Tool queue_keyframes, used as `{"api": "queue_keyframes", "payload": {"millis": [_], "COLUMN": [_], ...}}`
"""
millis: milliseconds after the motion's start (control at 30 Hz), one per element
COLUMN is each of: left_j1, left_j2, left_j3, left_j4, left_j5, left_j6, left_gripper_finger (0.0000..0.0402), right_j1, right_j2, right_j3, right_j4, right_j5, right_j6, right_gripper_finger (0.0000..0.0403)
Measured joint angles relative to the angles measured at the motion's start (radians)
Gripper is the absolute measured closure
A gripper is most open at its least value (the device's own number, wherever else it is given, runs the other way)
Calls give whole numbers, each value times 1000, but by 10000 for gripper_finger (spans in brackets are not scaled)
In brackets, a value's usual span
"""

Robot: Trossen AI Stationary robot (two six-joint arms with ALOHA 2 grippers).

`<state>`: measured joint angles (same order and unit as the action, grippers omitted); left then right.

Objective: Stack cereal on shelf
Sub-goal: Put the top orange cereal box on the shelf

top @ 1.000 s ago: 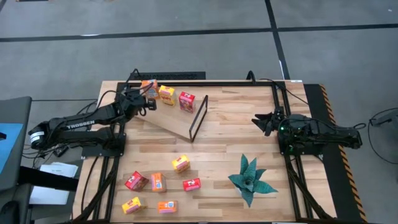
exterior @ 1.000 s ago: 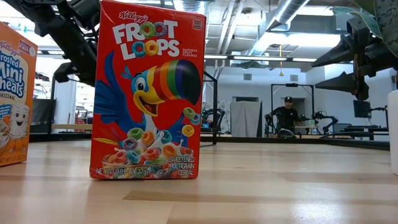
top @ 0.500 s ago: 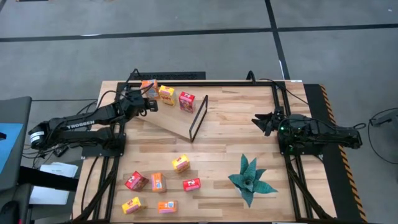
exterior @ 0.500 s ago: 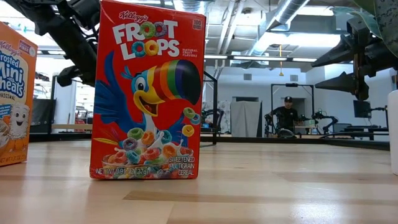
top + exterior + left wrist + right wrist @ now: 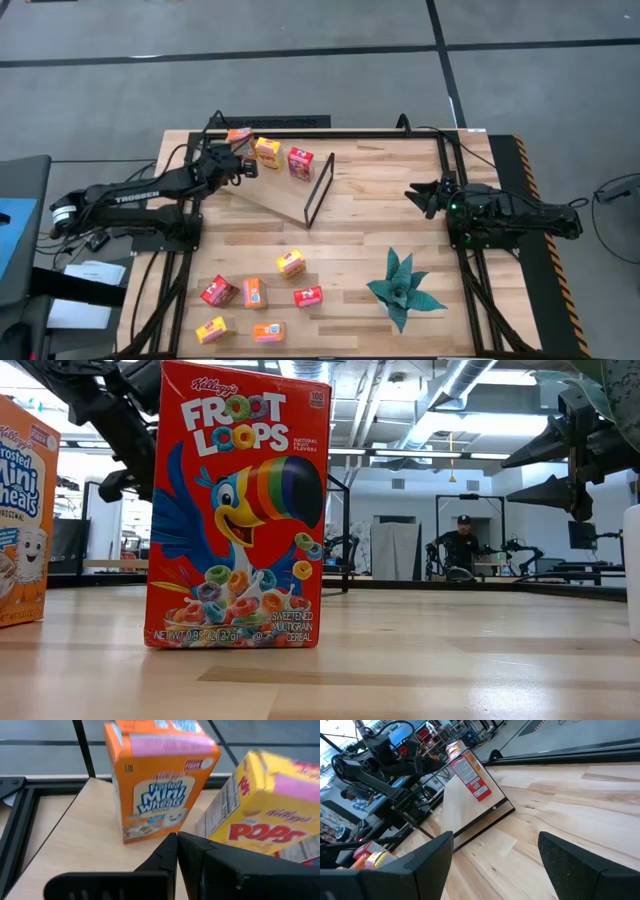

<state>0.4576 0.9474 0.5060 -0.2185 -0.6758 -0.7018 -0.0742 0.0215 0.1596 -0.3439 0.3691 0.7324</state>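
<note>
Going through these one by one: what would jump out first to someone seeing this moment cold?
Probably the red Froot Loops box looming right in front of the low camera, one of six boxes loose on the table's near-left part. Next, three boxes standing in a row on the shelf at the far left: orange Frosted Mini Wheats, yellow Pops and a red box, with the shut left gripper beside them. The right gripper waits open at mid-right.

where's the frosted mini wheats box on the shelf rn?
In the high view the orange Frosted Mini-Wheats box stands at the shelf's far-left end, beside the yellow Pops box, just ahead of the shut left gripper.
</note>
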Motion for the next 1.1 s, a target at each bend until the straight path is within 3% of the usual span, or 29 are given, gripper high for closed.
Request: {"api": "queue_keyframes", "payload": {"millis": [533, 900, 1100], "left_j1": [5, 5, 5], "left_j2": [17, 17, 19], "left_j3": [0, 0, 0], "left_j4": [-1, 1, 1], "left_j5": [-78, -204, -102], "left_j6": [4, -19, -29], "left_gripper_finger": [402, 402, 402], "right_j1": [0, 0, 0], "right_j2": [0, 0, 0], "right_j3": [0, 0, 0], "right_j4": [0, 0, 0], "right_j5": [0, 0, 0], "right_j6": [-5, -7, -7], "right_gripper_finger": [86, 86, 86]}}
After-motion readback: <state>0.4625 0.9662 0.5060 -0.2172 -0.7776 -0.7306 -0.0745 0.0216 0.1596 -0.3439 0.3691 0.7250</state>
